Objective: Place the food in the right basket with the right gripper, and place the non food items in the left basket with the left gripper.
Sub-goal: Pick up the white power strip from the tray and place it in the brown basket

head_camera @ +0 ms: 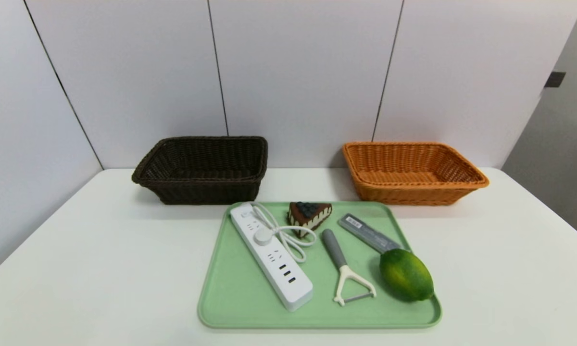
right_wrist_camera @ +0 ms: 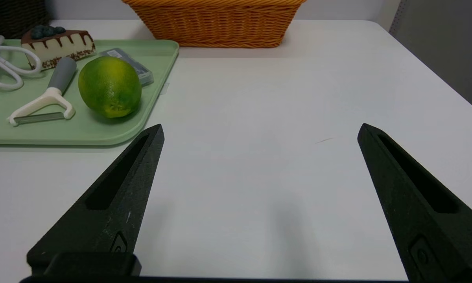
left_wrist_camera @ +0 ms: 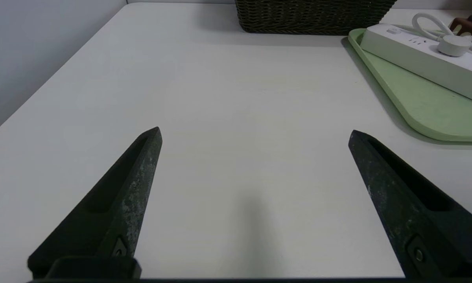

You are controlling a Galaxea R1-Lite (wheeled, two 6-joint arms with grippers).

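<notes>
A green tray (head_camera: pixel 231 293) holds a white power strip (head_camera: pixel 274 264), a chocolate cake slice (head_camera: pixel 309 216), a grey-handled peeler (head_camera: pixel 346 271), a grey flat case (head_camera: pixel 370 233) and a green lime (head_camera: pixel 406 275). Behind it stand the dark brown left basket (head_camera: pixel 202 168) and the orange right basket (head_camera: pixel 413 170), both empty. Neither arm shows in the head view. My left gripper (left_wrist_camera: pixel 255 131) is open over bare table, left of the tray (left_wrist_camera: pixel 417 106) and power strip (left_wrist_camera: pixel 424 59). My right gripper (right_wrist_camera: pixel 260 127) is open over bare table, right of the tray (right_wrist_camera: pixel 82 133) and lime (right_wrist_camera: pixel 109 85).
The white table (head_camera: pixel 101 250) ends at a panelled wall behind the baskets. The right table edge (right_wrist_camera: pixel 428 59) has a grey wall beyond it. In the right wrist view the cake slice (right_wrist_camera: pixel 57 43), peeler (right_wrist_camera: pixel 51 94) and orange basket (right_wrist_camera: pixel 216 23) lie ahead.
</notes>
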